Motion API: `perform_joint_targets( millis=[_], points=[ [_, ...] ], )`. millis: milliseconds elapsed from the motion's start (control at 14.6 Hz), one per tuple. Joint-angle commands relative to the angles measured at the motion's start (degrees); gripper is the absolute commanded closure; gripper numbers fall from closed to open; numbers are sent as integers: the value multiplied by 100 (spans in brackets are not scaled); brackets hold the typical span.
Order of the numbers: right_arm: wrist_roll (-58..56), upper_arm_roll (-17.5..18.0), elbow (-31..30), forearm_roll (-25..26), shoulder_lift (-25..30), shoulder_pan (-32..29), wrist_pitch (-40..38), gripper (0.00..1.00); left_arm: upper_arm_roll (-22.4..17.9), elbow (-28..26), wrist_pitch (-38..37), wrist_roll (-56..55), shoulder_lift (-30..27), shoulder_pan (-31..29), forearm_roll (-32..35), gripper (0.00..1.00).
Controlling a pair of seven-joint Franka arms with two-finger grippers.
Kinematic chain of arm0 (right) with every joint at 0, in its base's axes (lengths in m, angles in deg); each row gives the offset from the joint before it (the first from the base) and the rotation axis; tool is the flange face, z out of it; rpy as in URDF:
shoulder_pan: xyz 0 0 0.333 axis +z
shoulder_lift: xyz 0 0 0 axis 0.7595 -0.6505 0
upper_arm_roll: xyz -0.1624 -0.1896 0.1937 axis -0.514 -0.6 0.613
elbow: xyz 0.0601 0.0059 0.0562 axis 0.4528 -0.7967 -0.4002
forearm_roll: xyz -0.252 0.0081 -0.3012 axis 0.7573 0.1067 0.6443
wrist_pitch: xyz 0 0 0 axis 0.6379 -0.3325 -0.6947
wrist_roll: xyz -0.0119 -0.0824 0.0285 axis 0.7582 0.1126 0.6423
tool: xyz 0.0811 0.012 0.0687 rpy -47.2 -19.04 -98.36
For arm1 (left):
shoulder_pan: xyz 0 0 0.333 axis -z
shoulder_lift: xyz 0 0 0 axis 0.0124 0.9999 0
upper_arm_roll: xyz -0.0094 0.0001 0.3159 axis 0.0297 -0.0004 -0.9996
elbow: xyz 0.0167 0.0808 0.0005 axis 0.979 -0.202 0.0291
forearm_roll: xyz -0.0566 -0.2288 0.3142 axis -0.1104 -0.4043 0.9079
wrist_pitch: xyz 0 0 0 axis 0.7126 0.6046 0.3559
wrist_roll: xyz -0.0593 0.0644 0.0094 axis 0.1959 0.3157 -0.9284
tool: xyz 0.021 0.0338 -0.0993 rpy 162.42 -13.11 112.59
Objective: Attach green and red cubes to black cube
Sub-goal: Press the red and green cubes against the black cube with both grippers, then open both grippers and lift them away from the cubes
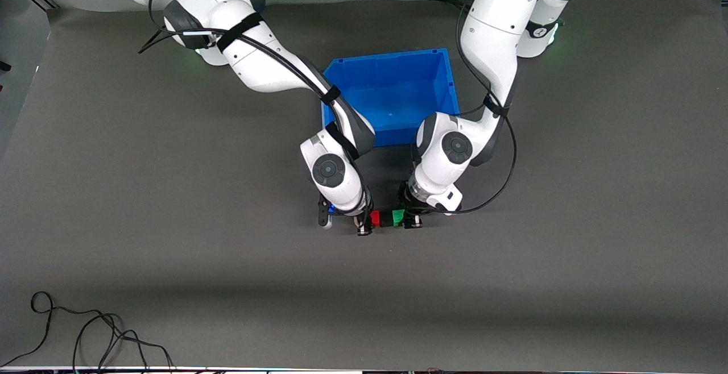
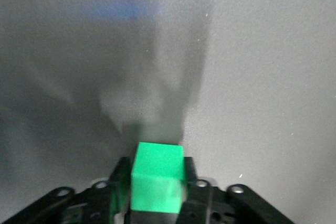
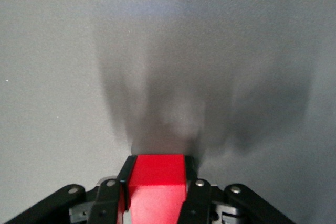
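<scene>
the left gripper (image 2: 156, 192) has its jaws pinching the green cube (image 1: 398, 217), and the right gripper (image 3: 156, 192) has its jaws pinching the red cube (image 1: 375, 218). both are low over the desk (image 1: 170, 249), nearer the front camera than the blue bin (image 1: 392, 95). a dark block between them looks like the black cube (image 1: 386, 219), though i can't confirm it. likely risk: faces misaligned, so a cube twists or slips. the bin wall and the other wrist crowd each arm; open desk lies nearer the camera
</scene>
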Motion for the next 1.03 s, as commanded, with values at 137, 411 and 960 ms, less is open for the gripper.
perform_joint_targets(
  millis=[137,411,960],
  points=[
    [59,-52,216,94,-120,13,254,10,-298,149,-123,-193,83,80,300,0],
    [42,-69,286,94,-24,-22,237,10,-860,97,-939,296,-154,54,380,0],
    [-1317,-87,383,24,1389,-803,-2035,10,-1423,-685,-2723,4056,-1481,-930,414,0]
  ],
)
